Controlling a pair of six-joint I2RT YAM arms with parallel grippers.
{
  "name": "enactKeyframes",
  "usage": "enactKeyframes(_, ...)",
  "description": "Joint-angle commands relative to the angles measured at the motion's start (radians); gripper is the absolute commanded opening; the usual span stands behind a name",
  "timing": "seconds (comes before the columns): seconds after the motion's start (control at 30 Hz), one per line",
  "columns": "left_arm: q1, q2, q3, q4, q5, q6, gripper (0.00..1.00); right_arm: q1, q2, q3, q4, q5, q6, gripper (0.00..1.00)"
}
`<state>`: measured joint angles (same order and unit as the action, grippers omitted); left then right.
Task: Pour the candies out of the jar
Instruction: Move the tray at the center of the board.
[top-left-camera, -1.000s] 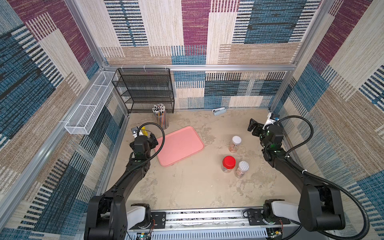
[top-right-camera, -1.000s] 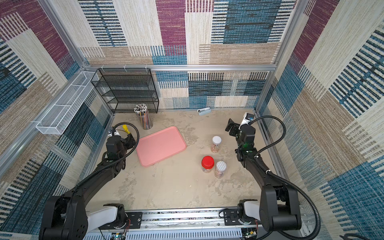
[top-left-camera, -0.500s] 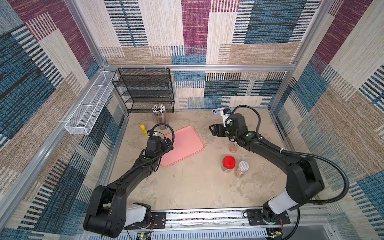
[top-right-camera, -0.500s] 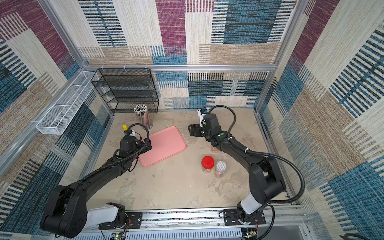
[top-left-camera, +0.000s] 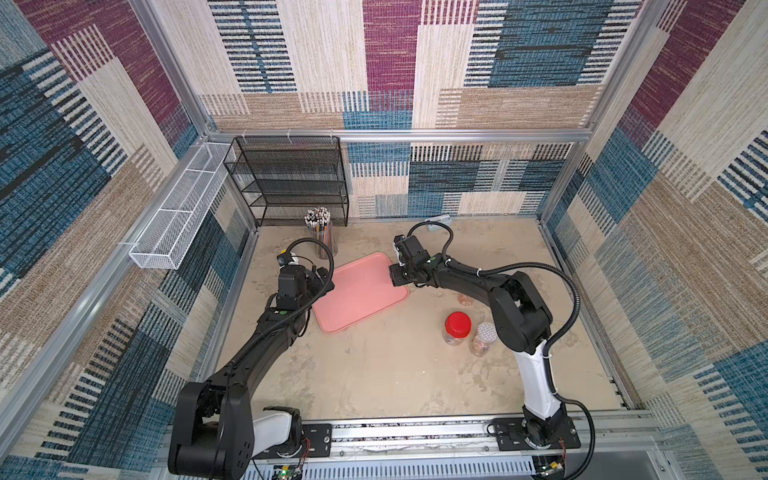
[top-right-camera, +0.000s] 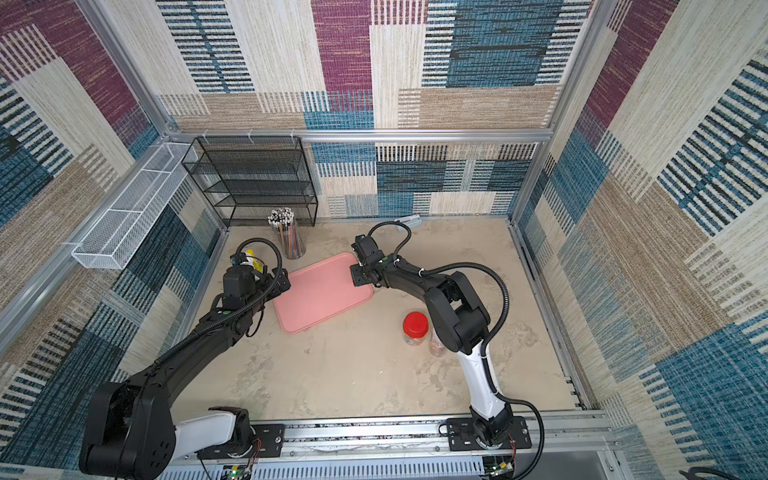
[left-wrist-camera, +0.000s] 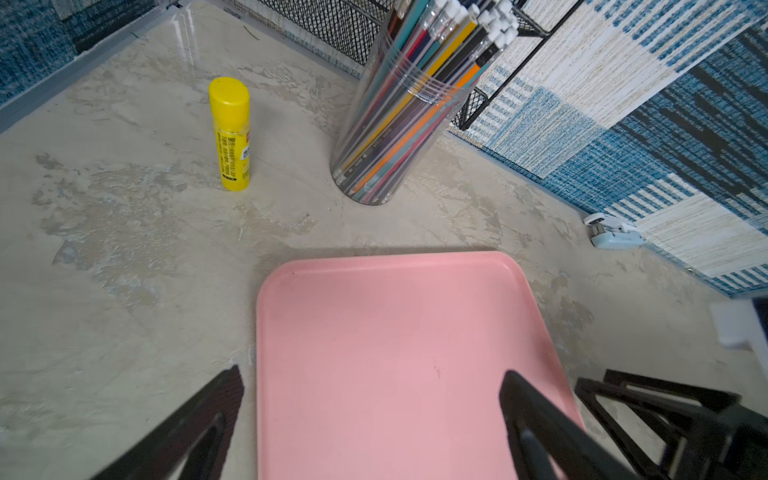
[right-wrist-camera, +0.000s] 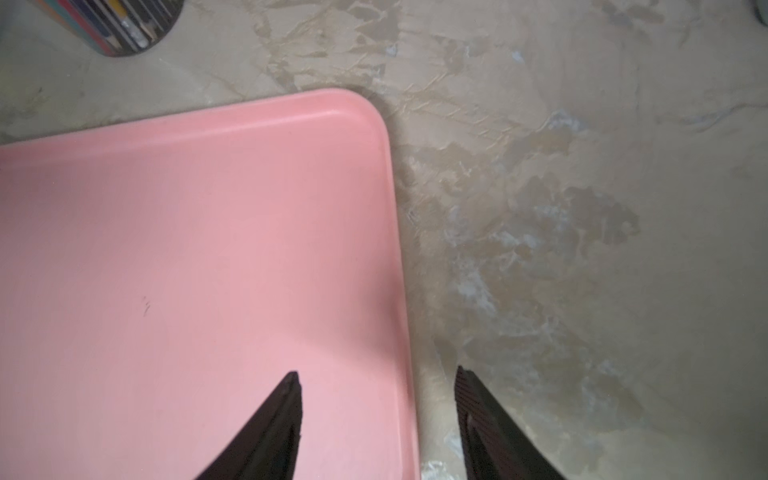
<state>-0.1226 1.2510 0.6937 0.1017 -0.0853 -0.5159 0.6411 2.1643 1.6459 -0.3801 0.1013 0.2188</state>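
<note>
The table (top-left-camera: 374, 374) carries everything. At its far left a black rack (top-left-camera: 291, 183) stands against the wall, and a white basket (top-left-camera: 178, 216) hangs on the left wall; both look like storage and play no part here.

The pink tray (top-left-camera: 357, 295) lies bare, left of centre, probably as the landing place for the pour. Both arms reach to it from opposite sides. The left tool (left-wrist-camera: 370, 374) is spread wide across the tray's left edge, one finger over the table and one over the tray. The right tool (right-wrist-camera: 377, 372) is partly spread across the right edge in the same way, with the rim between its fingers, pinching nothing. My guess is that they mean to steady or shift the tray before any jar is touched.

A cup of pencils (top-left-camera: 322, 237) stands just beyond the tray's far corner.

Three jars stand right of the tray, well apart from both tools: a red-lidded one (top-left-camera: 457, 325), a pale-lidded one (top-left-camera: 485, 332) beside it, and a third (top-left-camera: 464, 298) half hidden behind the right arm. The candies should be in one of them, but which I cannot tell. No pouring has begun.

A yellow glue stick (left-wrist-camera: 230, 133) stands far left, and a small stapler (left-wrist-camera: 615, 235) lies by the far wall.
</note>
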Motion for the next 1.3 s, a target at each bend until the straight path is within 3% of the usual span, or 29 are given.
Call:
enactKeyframes(0.0,0.004,0.006,-0.001,0.027,0.026,0.001,0.99,0.003,0.033,0.021,-0.012,0.056,-0.035,0.56)
enactKeyframes(0.37,0.006,0.028,0.011,0.020,0.029,0.015,0.99,0.003,0.078,-0.007,0.027,0.020,-0.058,0.31)
enactKeyframes(0.7,0.006,0.031,0.005,0.042,0.043,0.033,0.99,0.000,-0.074,-0.166,0.071,0.007,-0.056,0.02)
enactKeyframes(1.0,-0.001,0.142,0.080,0.024,0.145,-0.001,0.99,-0.094,-0.254,-0.373,0.101,0.040,-0.026,0.02)
enactKeyframes(1.27,-0.019,0.201,0.105,0.026,0.252,-0.035,0.99,-0.138,-0.238,-0.402,0.141,0.039,-0.029,0.04)
